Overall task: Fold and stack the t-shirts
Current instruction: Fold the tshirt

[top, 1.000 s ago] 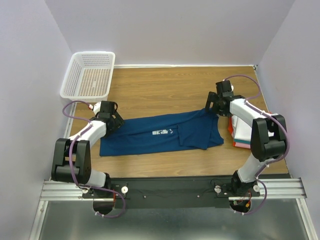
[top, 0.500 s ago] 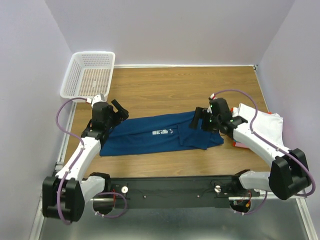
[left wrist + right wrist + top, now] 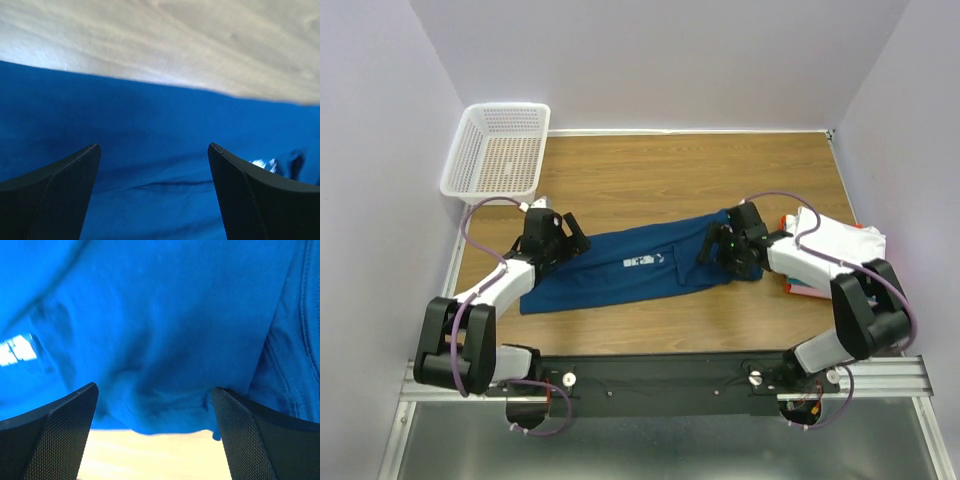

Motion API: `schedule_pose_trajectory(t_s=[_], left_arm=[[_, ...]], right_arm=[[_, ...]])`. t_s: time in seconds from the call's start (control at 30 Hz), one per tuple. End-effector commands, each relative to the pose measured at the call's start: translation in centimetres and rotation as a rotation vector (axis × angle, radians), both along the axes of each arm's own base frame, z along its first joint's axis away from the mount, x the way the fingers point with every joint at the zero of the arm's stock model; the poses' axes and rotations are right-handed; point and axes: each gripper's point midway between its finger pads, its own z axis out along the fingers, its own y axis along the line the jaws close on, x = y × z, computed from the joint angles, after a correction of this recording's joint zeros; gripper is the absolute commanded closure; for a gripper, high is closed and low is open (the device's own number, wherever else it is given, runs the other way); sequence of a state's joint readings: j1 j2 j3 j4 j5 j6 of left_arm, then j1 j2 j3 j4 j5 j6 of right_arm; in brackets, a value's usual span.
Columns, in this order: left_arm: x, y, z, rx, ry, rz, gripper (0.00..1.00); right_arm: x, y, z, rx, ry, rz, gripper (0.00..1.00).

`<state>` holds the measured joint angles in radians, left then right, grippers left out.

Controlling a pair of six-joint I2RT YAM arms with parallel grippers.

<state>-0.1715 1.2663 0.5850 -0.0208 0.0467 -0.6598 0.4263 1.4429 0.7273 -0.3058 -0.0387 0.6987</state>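
two arms bend over a blue tee [image 3: 630,270] laid out as a long, narrow band across the middle of the wooden table [image 3: 650,180], its small white print [image 3: 642,264] facing up. the left gripper [image 3: 572,230] hangs over the band's left end near its far edge. its fingers are spread wide and hold nothing, and in the wrist view the left gripper [image 3: 152,150] frames only flat blue cloth [image 3: 150,125] with bare wood beyond. the right gripper [image 3: 712,245] sits over the band's right end, fingers just as wide and likewise empty. the right gripper [image 3: 155,390] looks down on a rumpled cloth edge [image 3: 175,315] with a strip of table showing past it. a pile of folded tees [image 3: 840,240], white on top with pink and orange-red edges showing beneath, waits at the right edge of the table, just beside the band's right end. a white mesh basket [image 3: 510,106] stands in the far left corner, well apart.

the tee looks light, soft and limp. it will likely sag, drag on the wood and lose its fold if lifted by one layer. the safer hold appears to be a pinch through every layer at the end corners, both ends raised together.
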Motion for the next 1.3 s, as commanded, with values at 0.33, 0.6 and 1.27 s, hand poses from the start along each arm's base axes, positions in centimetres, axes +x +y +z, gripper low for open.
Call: schedule_pose_trajectory(t_s=[0.33, 0.6, 1.27], left_arm=[[-3.9, -5.7, -4.4, -0.025, 0.147, -0.170, 0.05], [-8.2, -10.8, -5.9, -0.107, 0.211, -0.300, 0.05], [-12.4, -24.5, -4.3, -0.137, 0.203, -0.629, 0.05]], right_arm=[[13.7, -3.8, -2.4, -0.163, -0.069, 0.016, 0.00], [22.7, -0.7, -3.6, -0.126, -0.160, 0.199, 0.00], [33.1, 8.1, -3.6, 0.125, -0.345, 0.376, 0.00]])
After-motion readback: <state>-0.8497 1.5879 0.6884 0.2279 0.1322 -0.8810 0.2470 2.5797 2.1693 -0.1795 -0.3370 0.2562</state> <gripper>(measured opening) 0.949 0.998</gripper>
